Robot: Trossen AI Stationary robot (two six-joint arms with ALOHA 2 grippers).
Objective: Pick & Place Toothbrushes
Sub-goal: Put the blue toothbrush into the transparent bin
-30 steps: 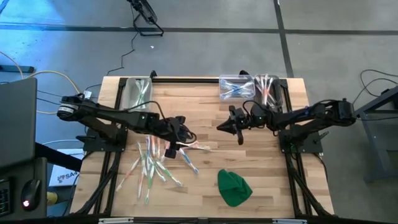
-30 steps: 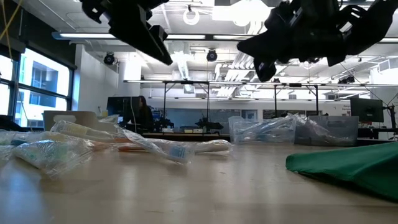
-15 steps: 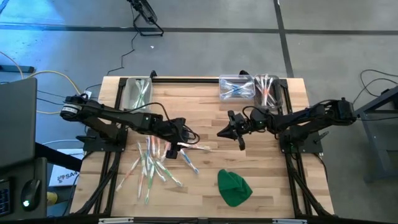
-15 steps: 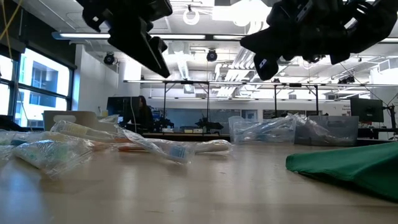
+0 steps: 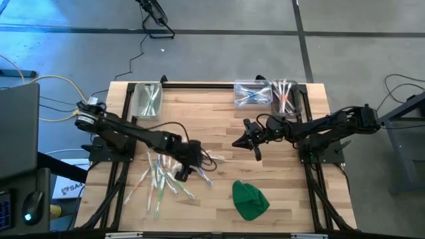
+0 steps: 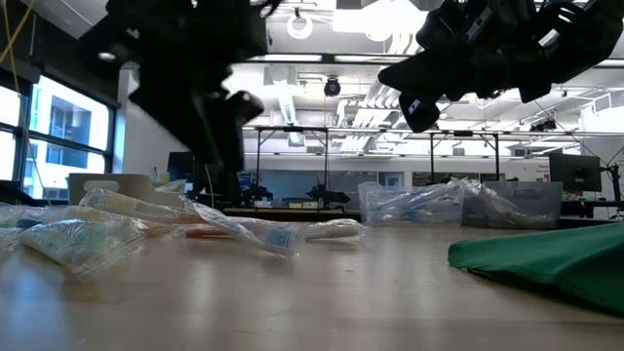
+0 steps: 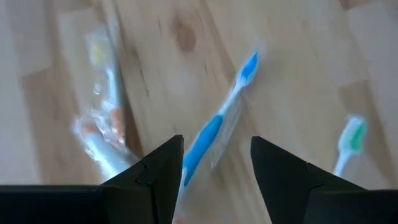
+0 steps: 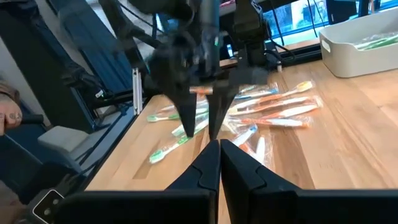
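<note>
Several wrapped toothbrushes point(image 5: 163, 174) lie loose on the wooden table left of its middle. My left gripper point(image 5: 191, 163) hangs open just above the pile's right edge, pointing steeply down. In the left wrist view a blue toothbrush point(image 7: 219, 124) lies on the wood below the gap between its fingers, untouched. A green toothbrush point(image 7: 349, 140) and an orange one point(image 7: 99, 127) lie to either side. My right gripper point(image 5: 240, 139) is shut on nothing, held level above the table's middle and pointing at the left gripper point(image 8: 199, 121).
A whitish-grey bin point(image 5: 147, 98) with green toothbrushes stands at the far left. Two more bins point(image 5: 252, 93) point(image 5: 286, 91) with toothbrushes stand at the far right. A green cloth lump point(image 5: 250, 199) lies near the front edge, right of the pile.
My left gripper has come down toward the toothbrush pile, shifting toward the table's near edge and tipping more steeply downward; its fingers stay open.
</note>
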